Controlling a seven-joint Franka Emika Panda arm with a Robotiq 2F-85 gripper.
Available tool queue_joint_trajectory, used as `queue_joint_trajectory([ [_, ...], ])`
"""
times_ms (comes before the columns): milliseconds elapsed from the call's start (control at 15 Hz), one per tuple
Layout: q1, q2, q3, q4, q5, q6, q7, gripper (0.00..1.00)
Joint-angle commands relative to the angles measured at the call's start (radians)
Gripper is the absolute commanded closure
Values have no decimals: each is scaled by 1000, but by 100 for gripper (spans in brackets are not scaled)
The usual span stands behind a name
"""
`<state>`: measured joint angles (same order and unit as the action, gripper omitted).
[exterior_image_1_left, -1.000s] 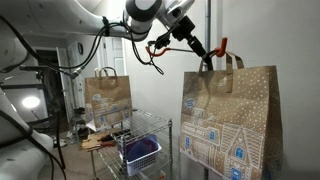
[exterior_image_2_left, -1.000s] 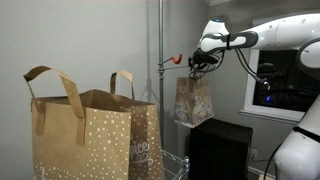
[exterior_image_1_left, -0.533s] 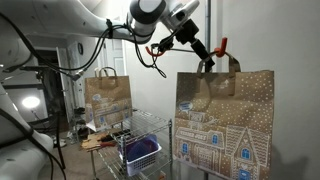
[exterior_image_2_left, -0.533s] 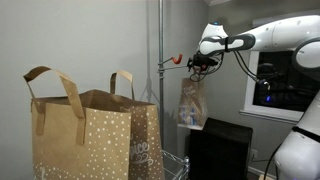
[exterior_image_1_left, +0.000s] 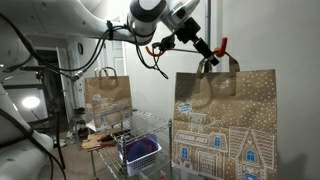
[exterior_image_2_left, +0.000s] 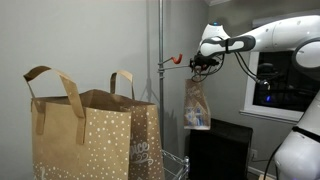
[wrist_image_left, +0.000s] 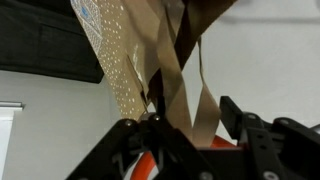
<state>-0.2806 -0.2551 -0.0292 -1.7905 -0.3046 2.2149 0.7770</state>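
Gripper is partly open around the handles of the paper bag. The bag hangs straight below it in the air, long axis vertical, out past the wire counter edge. Orange hook on the pole is just beside the gripper. Second bag stands at the counter's far corner.

Wire rack with white basket
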Motion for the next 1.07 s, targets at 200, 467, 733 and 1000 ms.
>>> queue_joint_trajectory([
  [200, 7, -7, -8, -9, -54, 21, 48, 92],
  [467, 6, -16, -6, -4, -63, 21, 47, 100],
  [733, 3, -33, -5, 3, -87, 21, 42, 99],
  [1000, 2, -57, -6, 5, -104, 24, 27, 99],
])
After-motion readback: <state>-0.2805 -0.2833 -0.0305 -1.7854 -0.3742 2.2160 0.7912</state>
